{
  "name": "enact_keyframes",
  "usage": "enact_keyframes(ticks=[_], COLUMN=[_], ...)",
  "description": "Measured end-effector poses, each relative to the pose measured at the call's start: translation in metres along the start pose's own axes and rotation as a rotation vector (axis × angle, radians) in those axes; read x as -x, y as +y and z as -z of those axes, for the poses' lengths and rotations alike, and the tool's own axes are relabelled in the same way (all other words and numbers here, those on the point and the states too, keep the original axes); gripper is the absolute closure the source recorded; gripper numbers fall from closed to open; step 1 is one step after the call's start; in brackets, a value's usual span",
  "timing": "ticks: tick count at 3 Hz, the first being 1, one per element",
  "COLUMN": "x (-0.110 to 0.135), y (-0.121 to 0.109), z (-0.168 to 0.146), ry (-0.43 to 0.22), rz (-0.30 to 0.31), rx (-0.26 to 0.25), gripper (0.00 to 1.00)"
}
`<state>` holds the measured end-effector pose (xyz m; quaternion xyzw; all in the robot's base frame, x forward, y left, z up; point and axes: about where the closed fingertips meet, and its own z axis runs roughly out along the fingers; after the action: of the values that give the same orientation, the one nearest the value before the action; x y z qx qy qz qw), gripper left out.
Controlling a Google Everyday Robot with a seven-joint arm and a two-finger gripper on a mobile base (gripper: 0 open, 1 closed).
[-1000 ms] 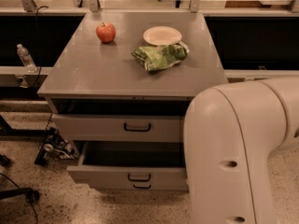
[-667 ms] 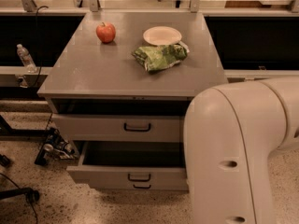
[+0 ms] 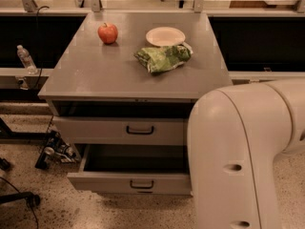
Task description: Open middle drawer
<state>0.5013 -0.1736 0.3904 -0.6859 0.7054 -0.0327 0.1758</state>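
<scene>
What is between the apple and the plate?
Nothing: in the camera view, only bare cabinet top lies between the apple and the plate. The gripper is out of view; only the arm shows.

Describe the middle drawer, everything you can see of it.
The middle drawer is grey and metal-looking, with a low wide front and a small black pull handle at its centre. It stands pulled out, forward of the taller drawer front above it. Its open interior is dark and shows nothing inside. The front looks level. The robot's white arm hides its right end. The hand is out of view, and nothing visibly touches the drawer.
</scene>
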Motion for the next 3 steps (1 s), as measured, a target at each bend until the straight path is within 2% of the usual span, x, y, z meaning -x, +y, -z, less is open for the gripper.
enact_keyframes(ticks=[1, 3], x=[0.0005, 0.0067], y=[0.0003, 0.0044], z=[-0.0005, -0.0061], ry=[-0.001, -0.009], rz=[0.001, 0.015], rx=[0.001, 0.016], gripper=[0.0, 0.01])
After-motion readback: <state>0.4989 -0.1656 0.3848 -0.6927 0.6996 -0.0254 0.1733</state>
